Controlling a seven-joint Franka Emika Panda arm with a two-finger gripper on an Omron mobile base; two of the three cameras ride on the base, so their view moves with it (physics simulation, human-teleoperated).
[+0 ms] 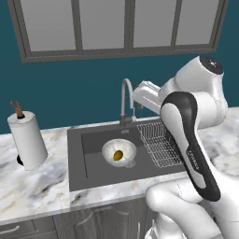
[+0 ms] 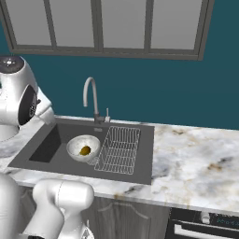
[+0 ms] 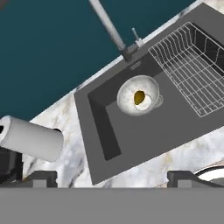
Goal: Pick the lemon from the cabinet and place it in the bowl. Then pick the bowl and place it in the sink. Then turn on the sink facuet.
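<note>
hand [image 3: 112, 177] raised high above sink [image 3: 109, 127] — fingers spread, nothing held

- The arm [image 1: 196, 140] was seen to be built of smooth, glossy white rounded shells.
- A long black band, curved like an elongated loop, was set into one link; faint small lettering was noticed on it, too small to be read.
- A rounded white joint housing [image 1: 207, 70] was topped by a dark grey cap.
- A white boxy section [image 1: 148, 95] with grey edges was mounted at the far end.
- Two small dark fingers [image 3: 43, 178] with blocky tips were seen in the hand view.
</note>
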